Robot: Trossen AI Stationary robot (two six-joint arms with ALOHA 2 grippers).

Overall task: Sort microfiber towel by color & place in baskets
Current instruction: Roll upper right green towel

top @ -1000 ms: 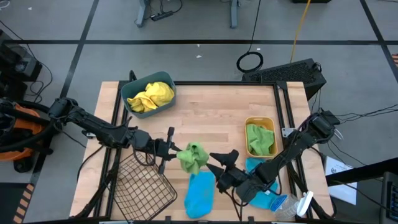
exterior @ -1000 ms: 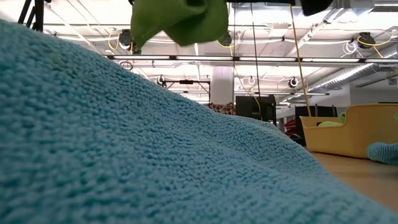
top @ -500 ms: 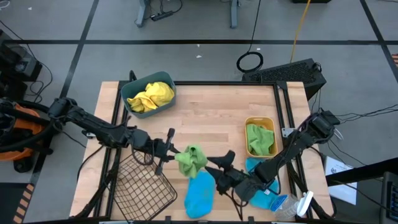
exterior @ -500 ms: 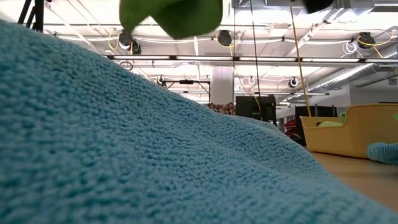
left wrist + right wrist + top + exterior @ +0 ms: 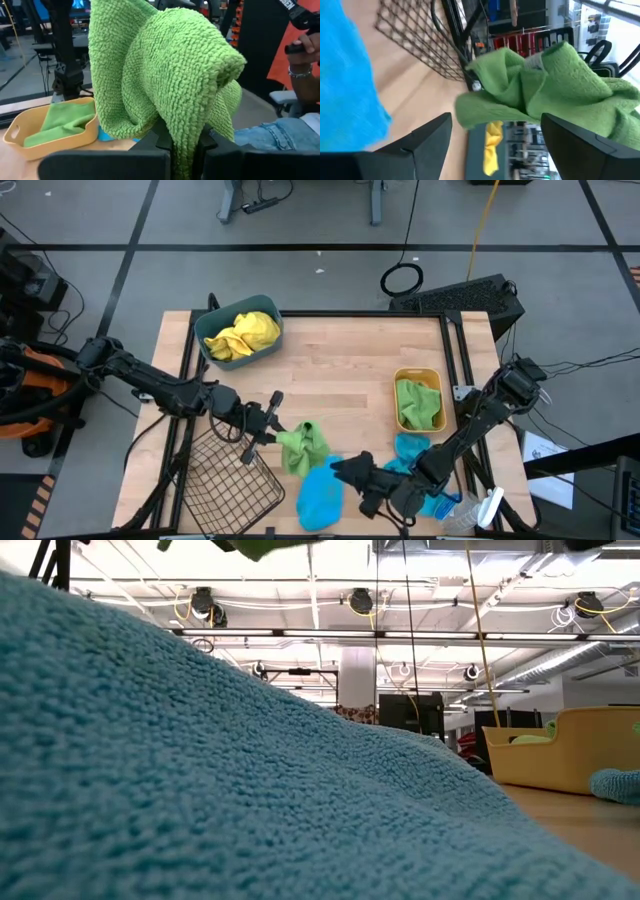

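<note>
My left gripper is shut on a green towel, which fills the left wrist view. My right gripper is open just right of that towel and touches nothing; its two fingers frame the green towel from a distance. One blue towel lies flat by the near edge and fills the low view. A second blue towel lies beside the orange tub, which holds a green towel. The teal bin holds yellow towels. The wire basket sits at near left. My left gripper pinches the green towel between its two fingers at a gathered fold, several layers thick. The fingers come about level from the table's left. The towel is lifted clear of the table and bunches in loose folds beyond the fingertips.
A clear bottle lies at the near right corner beside the right arm. A person sits beyond the table. Bare wood shows between the teal bin and the orange tub.
My right gripper has drawn back from the green towel toward the near edge and a little left. My left gripper has carried the green towel slightly toward the near edge; in the low view the towel has risen almost out of the top of the picture.
</note>
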